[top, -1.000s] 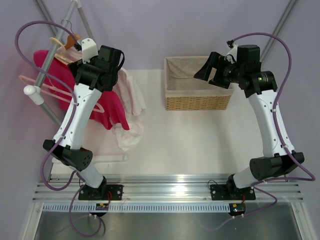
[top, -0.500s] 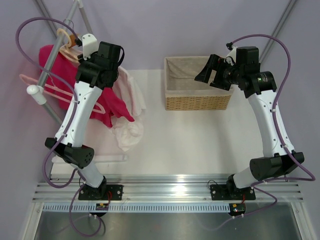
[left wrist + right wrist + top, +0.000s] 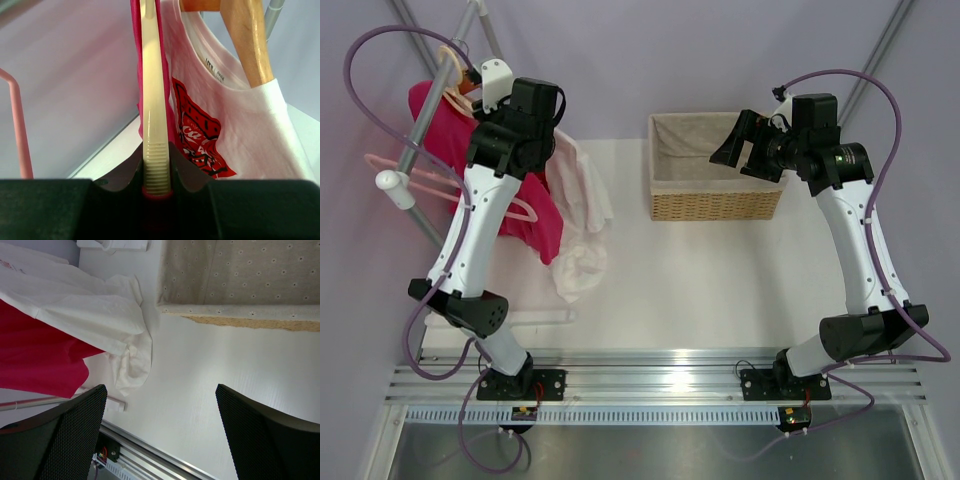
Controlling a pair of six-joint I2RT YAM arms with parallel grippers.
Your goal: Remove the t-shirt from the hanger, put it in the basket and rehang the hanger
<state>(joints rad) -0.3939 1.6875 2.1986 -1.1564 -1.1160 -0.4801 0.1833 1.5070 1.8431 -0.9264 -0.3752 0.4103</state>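
Note:
The magenta-red t-shirt (image 3: 534,214) hangs at the far left from the cream hanger (image 3: 450,62), whose hook sits by the rack pole. In the left wrist view the hanger (image 3: 151,100) runs straight up from my left gripper (image 3: 156,165), which is shut on its ribbed arm, with a strip of the t-shirt (image 3: 135,50) right behind it. From above, the left gripper (image 3: 485,95) is at the top of the garment. My right gripper (image 3: 728,140) hovers open over the basket's near corner, holding nothing. In its own view that gripper (image 3: 160,435) faces bare table.
A white shirt with a red print (image 3: 240,130) hangs on a brown wooden hanger (image 3: 247,40) just right of the t-shirt. A pink hanger (image 3: 420,175) sticks out left of the rack pole (image 3: 420,140). A wicker basket (image 3: 715,205) stands at the back centre.
My left gripper has gone from open to shut on the cream hanger and has shifted slightly up and back with it; the t-shirt swung along. The right arm has not moved.

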